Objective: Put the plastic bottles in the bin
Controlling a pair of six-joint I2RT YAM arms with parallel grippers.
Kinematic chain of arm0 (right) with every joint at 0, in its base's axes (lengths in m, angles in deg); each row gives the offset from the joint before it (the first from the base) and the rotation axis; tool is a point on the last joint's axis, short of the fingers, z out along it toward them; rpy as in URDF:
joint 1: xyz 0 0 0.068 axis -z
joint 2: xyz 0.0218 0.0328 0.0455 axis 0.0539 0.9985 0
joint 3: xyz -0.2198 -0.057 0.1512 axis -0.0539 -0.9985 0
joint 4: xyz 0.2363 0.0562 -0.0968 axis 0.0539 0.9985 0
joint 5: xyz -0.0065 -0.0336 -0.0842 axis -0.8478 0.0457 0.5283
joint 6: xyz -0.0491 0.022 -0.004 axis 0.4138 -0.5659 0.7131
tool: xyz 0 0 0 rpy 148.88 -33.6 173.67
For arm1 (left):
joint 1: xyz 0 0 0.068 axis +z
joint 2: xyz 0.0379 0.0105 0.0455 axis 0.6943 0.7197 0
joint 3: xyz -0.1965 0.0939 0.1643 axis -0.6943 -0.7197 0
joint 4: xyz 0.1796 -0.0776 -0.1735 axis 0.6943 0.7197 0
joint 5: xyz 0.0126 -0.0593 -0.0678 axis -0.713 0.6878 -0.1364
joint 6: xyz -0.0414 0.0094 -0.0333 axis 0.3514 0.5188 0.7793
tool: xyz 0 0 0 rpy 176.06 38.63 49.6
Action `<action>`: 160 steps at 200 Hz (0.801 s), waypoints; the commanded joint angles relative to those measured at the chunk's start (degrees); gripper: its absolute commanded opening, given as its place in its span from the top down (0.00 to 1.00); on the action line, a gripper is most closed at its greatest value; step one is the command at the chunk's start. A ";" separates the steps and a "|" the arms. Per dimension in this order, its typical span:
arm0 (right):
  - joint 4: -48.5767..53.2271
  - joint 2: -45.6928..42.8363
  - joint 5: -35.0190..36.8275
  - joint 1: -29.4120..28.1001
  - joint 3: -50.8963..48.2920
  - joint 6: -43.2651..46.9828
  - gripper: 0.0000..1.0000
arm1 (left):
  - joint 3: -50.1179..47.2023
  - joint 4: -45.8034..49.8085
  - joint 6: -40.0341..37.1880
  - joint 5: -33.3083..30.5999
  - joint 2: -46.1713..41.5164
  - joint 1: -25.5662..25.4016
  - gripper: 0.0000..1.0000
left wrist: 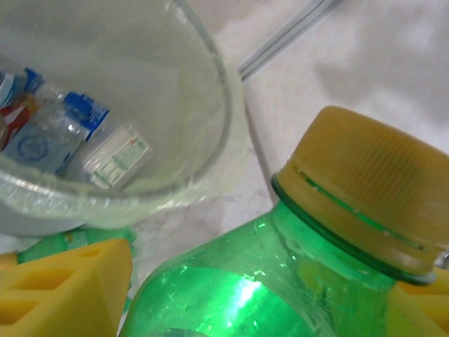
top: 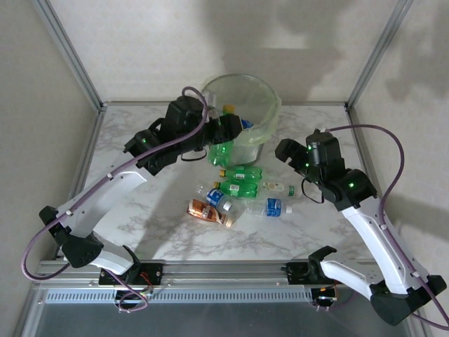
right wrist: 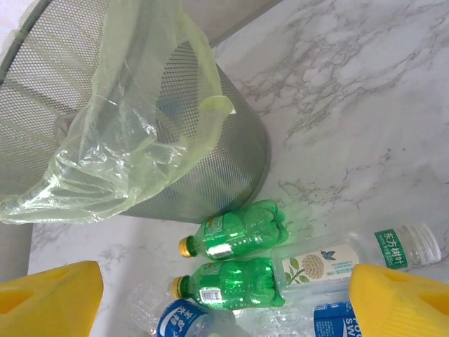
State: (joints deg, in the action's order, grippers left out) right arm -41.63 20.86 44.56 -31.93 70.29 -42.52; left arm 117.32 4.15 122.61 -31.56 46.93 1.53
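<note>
My left gripper [top: 226,135] is shut on a green plastic bottle [top: 222,153] with a yellow cap [left wrist: 365,189], held at the front left of the bin's rim [top: 273,98]. The bottle [left wrist: 245,295] sits between the yellow fingers [left wrist: 70,281]. Inside the lined bin [left wrist: 224,105] lie several bottles with blue, red and white labels [left wrist: 77,119]. My right gripper [top: 284,151] hovers open, right of the pile on the table. Under the right gripper [right wrist: 224,305] lie two green bottles [right wrist: 238,232], a clear white-labelled one [right wrist: 330,263] and blue-labelled ones [right wrist: 179,319].
More bottles lie mid-table: an orange-labelled one [top: 205,210] and a clear blue-labelled one [top: 270,208]. The bin's grey mesh wall [right wrist: 210,168] with its loose pale green liner [right wrist: 126,126] stands just behind the pile. Frame posts [top: 70,53] rise at the table's back corners.
</note>
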 commanded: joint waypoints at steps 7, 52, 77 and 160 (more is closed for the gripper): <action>-1.31 -1.81 -1.82 0.30 0.81 0.69 0.10 | 4.51 -5.17 3.05 -0.71 3.45 2.27 0.44; -1.79 -4.21 -3.35 0.34 -2.33 -0.33 0.10 | 6.36 -10.69 6.60 0.79 6.52 7.72 0.44; -2.45 -4.95 -4.51 0.27 -3.84 -0.67 0.10 | 10.15 -11.38 7.51 2.30 10.33 9.59 0.45; -3.77 -4.03 -4.28 0.27 -4.62 1.30 0.09 | 22.51 -12.14 7.55 1.05 22.77 11.48 0.45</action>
State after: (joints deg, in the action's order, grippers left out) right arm -43.62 16.51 40.45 -31.93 66.49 -42.54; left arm 135.87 -6.25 129.39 -30.59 66.64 12.16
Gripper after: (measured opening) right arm 0.905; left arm 0.691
